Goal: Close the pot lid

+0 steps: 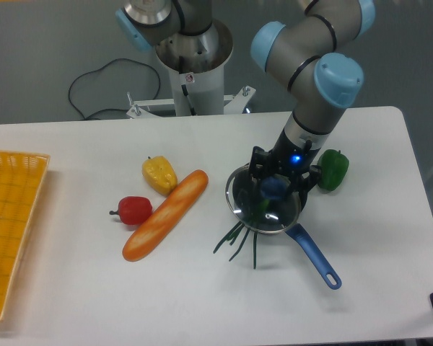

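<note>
The arm reaches down from the far side of the bench (72, 288), with its grey links bent at blue-capped joints and the wrist pointing almost straight down. The hand (275, 187) hangs over the pot (239, 193) and its fingers are closed around the blue knob of the lid (267, 216). A small blue light shines on the wrist just above the fingers.

The lid covers nearly the whole mouth of the pot, which stands right of the middle of the bench. It is not clear if the lid's rim already sits flat on the pot or is a little above it. The pot's blue handle (314, 257) points toward the near right corner of the bench and ends in a loop. Through the glass the inside of the pot looks dark, and what is inside besides some chives cannot be told.

A bunch of green chives (238, 243) sticks out of the pot over its near rim. A green pepper (333, 169) stands just beside the hand, toward the right edge. A yellow basket (14, 194) lies at the left edge, with something small and orange at its near left side.
</note>
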